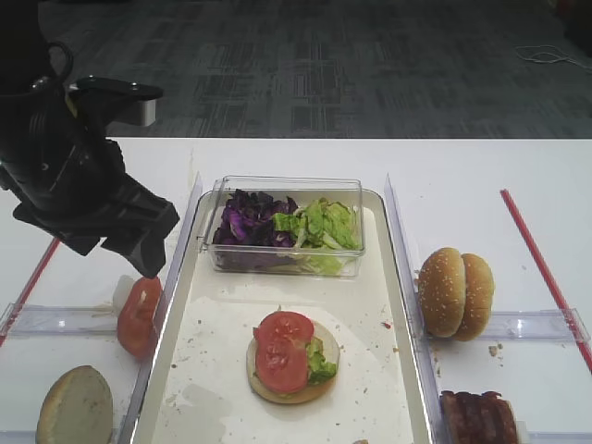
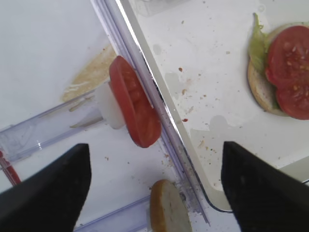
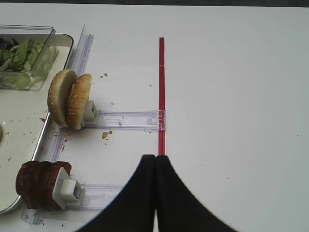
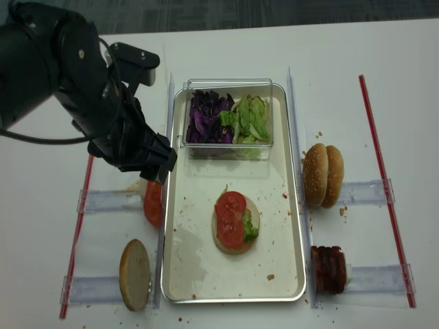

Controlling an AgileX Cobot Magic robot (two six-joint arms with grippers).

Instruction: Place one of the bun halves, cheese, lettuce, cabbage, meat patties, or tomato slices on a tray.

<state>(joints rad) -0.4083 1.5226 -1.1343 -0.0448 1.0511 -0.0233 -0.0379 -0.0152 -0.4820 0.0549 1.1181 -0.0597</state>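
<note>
My left gripper (image 2: 155, 154) is open and empty, hovering just above the upright tomato slices (image 2: 134, 108) in a clear rack left of the tray (image 1: 370, 370). On the tray lies a bun half (image 1: 292, 388) topped with lettuce and two tomato slices (image 1: 283, 350). Another bun half (image 2: 169, 208) stands in the rack below the gripper. My right gripper (image 3: 155, 157) is shut on nothing over the table, right of the bun halves (image 3: 69, 99) and meat patties (image 3: 41, 184). Cheese is out of view.
A clear box at the tray's far end holds purple cabbage (image 1: 248, 219) and green lettuce (image 1: 324, 225). Clear plastic racks (image 3: 125, 119) flank the tray on both sides. Red strips (image 3: 161, 96) lie on the table outside the racks. Crumbs dot the tray.
</note>
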